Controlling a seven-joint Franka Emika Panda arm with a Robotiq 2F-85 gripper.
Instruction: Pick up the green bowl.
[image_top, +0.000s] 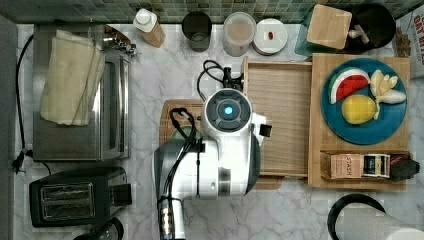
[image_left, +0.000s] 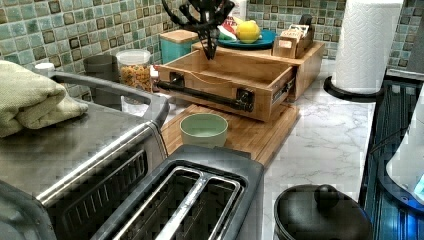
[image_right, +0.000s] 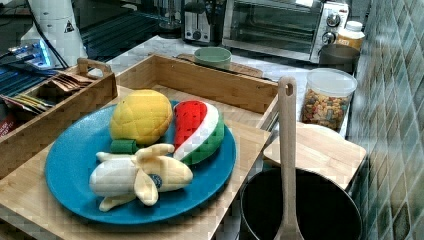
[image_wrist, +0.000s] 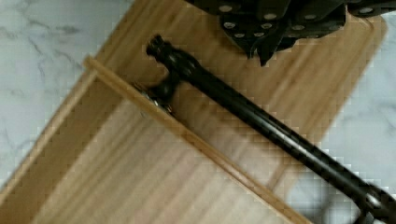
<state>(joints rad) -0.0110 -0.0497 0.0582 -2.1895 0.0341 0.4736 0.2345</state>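
The green bowl (image_left: 203, 129) is small, round and pale sage green. It stands upright on a bamboo board (image_left: 250, 132) in front of an open wooden drawer (image_left: 235, 70). It also sits beyond the drawer in the right view (image_right: 212, 56), and a sliver of the bowl (image_top: 181, 133) peeks out under the arm in the top view. My gripper (image_left: 209, 51) hangs high above the drawer's front, up and back from the bowl, fingers together and holding nothing. In the wrist view the gripper (image_wrist: 262, 52) is over the board beside the drawer's black handle (image_wrist: 261, 121).
A toaster oven (image_left: 75, 150) and a toaster (image_left: 195, 200) stand close to the bowl in the left view. A teal-blue plate of toy fruit (image_top: 395, 125), a tea box (image_top: 355, 165), a dark cup (image_top: 197, 31), a jar (image_top: 239, 33) and a paper towel roll (image_left: 362, 45) stand around.
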